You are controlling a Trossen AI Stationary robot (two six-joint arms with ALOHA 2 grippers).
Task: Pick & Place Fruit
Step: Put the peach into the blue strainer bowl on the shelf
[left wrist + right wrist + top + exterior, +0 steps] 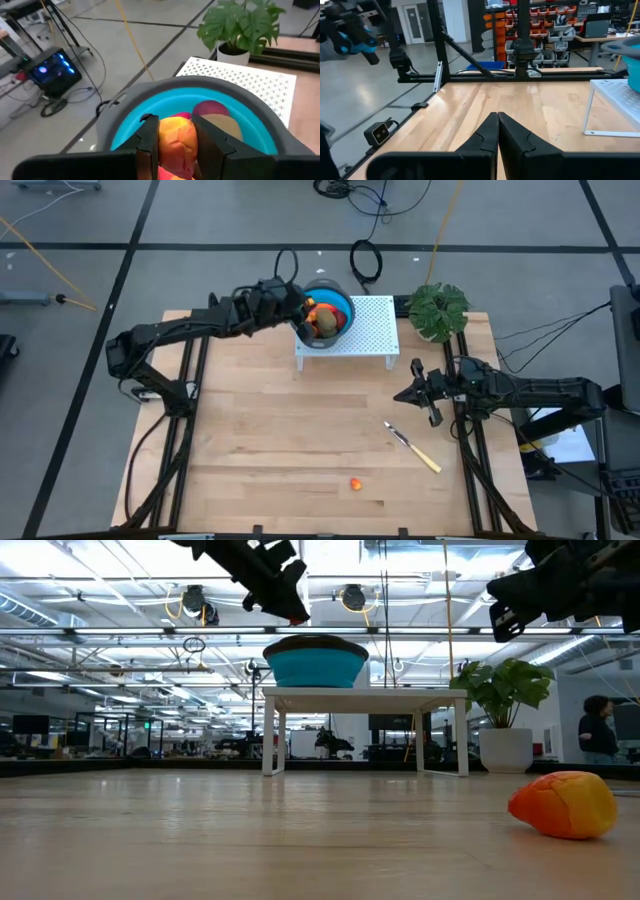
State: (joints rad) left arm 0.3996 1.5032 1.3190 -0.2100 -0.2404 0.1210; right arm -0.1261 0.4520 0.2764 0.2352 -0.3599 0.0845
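Note:
My left gripper (308,308) hangs over the round blue bowl (345,298) on the white perforated stand (372,330) at the table's far side, shut on an elongated red-yellow fruit (175,142). A dark red ball (210,107) and a brown oval (222,125) lie inside the bowl (235,87). One small orange-red piece (356,483) rests on the wood near the near edge and shows large in the low view (563,805). My right gripper (412,393) waits shut above the table's right part, touching nothing. My left gripper (174,122) pinches the red-yellow fruit between its two fingers (148,137), one on each long side (162,145). The fingers slant down from the table's left over the bowl. The fruit is lifted clear, above the bowl's inside.
A knife with a pale yellow handle (412,448) lies on the wood right of centre, near my right gripper. A potted plant (438,308) stands at the far right beside the stand. Bare wood stretches across the table's middle and left.

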